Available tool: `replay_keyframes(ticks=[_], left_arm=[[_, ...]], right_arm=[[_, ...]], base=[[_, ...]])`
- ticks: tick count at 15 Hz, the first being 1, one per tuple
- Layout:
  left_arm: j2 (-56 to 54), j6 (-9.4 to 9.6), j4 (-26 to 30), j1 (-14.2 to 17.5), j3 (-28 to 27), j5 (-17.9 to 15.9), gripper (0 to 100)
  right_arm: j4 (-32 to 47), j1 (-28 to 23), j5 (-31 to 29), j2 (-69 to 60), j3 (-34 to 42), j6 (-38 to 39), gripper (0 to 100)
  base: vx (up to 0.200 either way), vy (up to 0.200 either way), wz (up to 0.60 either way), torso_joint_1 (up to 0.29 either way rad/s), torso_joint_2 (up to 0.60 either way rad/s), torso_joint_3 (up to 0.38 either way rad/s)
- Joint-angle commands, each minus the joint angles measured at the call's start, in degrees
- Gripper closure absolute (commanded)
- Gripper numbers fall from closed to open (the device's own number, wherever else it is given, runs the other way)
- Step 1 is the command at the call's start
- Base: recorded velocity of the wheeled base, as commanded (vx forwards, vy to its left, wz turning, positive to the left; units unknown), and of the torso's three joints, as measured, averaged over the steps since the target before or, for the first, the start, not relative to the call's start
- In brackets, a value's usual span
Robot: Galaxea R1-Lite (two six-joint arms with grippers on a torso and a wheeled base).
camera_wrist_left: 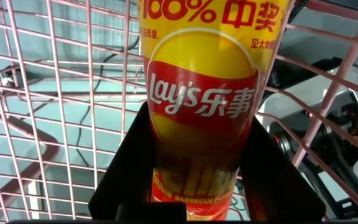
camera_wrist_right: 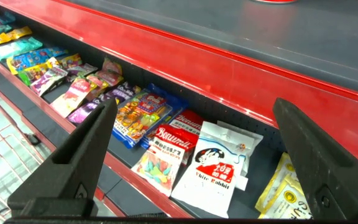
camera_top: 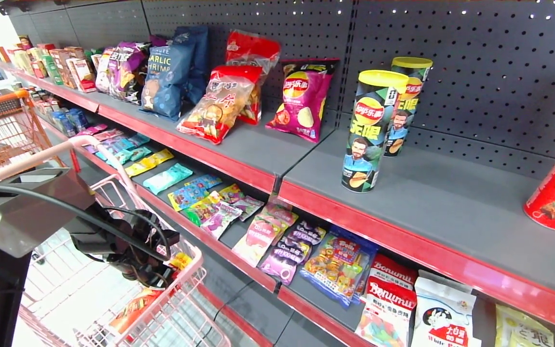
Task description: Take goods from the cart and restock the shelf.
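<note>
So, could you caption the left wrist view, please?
Left gripper holds a red-and-yellow crisp canister in the pink wire cart.

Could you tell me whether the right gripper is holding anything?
No, the right gripper stands open with nothing between its fingers.

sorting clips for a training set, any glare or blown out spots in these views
head view: bright dots glint along the top of the pegboard, and the floor under the cart is blown out white; right wrist view: pale reflection streaks on the red shelf lip; left wrist view: soft sheen on the chip can
</note>
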Motion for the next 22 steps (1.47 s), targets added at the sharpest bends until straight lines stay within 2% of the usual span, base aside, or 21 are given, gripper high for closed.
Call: replay_keyframes(ticks=[1, 3, 5, 7, 8, 10, 11, 12, 13, 14, 15, 19, 22], left_arm=[[-4.5, -0.19, 0.0, 0.8, 1.7, -0.3, 100], [-10.2, -0.11, 0.3, 2.6, 2.3, -2.9, 100], [-20.7, -0.19, 0.4, 4.8, 4.6, -3.7, 100], [-27.6, -0.54, 0.3, 5.0, 7.1, -4.8, 100], [-34.9, -1.34, 0.3, 5.0, 10.0, -5.2, 100], [-44.9, -3.09, -0.1, 5.0, 11.9, -5.6, 100], [-50.9, -5.73, -0.4, 5.1, 11.2, -6.1, 100], [-55.3, -7.49, -2.1, 5.1, 10.4, -6.3, 100], [-59.5, -8.63, -4.4, 5.1, 9.1, -6.5, 100], [-60.9, -8.98, -5.1, 5.1, 8.4, -6.5, 100], [-67.0, -10.21, -5.3, 5.0, 6.3, -6.9, 100], [-77.2, -10.83, 1.6, 5.0, 5.4, -8.6, 100], [-77.8, -10.83, 2.6, 5.0, 4.6, -9.9, 100]], right_arm=[[0.0, 0.0, 0.0, 0.0, 0.0, -0.1, 0], [0.0, 0.0, 0.0, 0.0, 0.0, 0.0, 0], [0.0, 0.0, 0.1, 0.0, 0.0, 0.0, 0], [0.0, 0.0, 0.1, 0.0, -0.1, 0.0, 0], [0.0, 0.0, 0.1, 0.0, -0.1, 0.1, 0], [0.0, 0.0, 0.1, 0.0, 0.0, 0.1, 0], [0.0, 0.0, 0.1, 0.0, 0.0, 0.1, 0], [0.0, 0.0, 0.1, 0.0, 0.0, 0.1, 0], [0.0, 0.0, 0.1, 0.0, 0.0, 0.1, 0], [0.0, 0.0, 0.1, 0.0, 0.0, 0.1, 0], [0.0, 0.0, 0.1, 0.0, 0.0, 0.2, 0], [0.0, 0.0, 0.1, 0.0, 0.0, 0.2, 0], [0.0, 0.0, 0.1, 0.0, 0.0, 0.2, 0]], base=[[0.000, 0.000, 0.00, 0.000, 0.00, 0.000], [0.000, 0.000, 0.00, 0.000, 0.00, 0.000], [0.000, 0.000, 0.00, 0.000, 0.00, 0.000], [0.000, 0.000, 0.00, 0.000, 0.00, 0.000], [0.000, 0.000, 0.00, 0.000, 0.00, 0.000], [0.000, 0.000, 0.00, 0.000, 0.00, 0.000], [0.000, 0.000, 0.00, 0.000, 0.00, 0.000], [0.000, 0.000, 0.00, 0.000, 0.00, 0.000], [0.000, 0.000, 0.00, 0.000, 0.00, 0.000], [0.000, 0.000, 0.00, 0.000, 0.00, 0.000], [0.000, 0.000, 0.00, 0.000, 0.00, 0.000], [0.000, 0.000, 0.00, 0.000, 0.00, 0.000], [0.000, 0.000, 0.00, 0.000, 0.00, 0.000]])
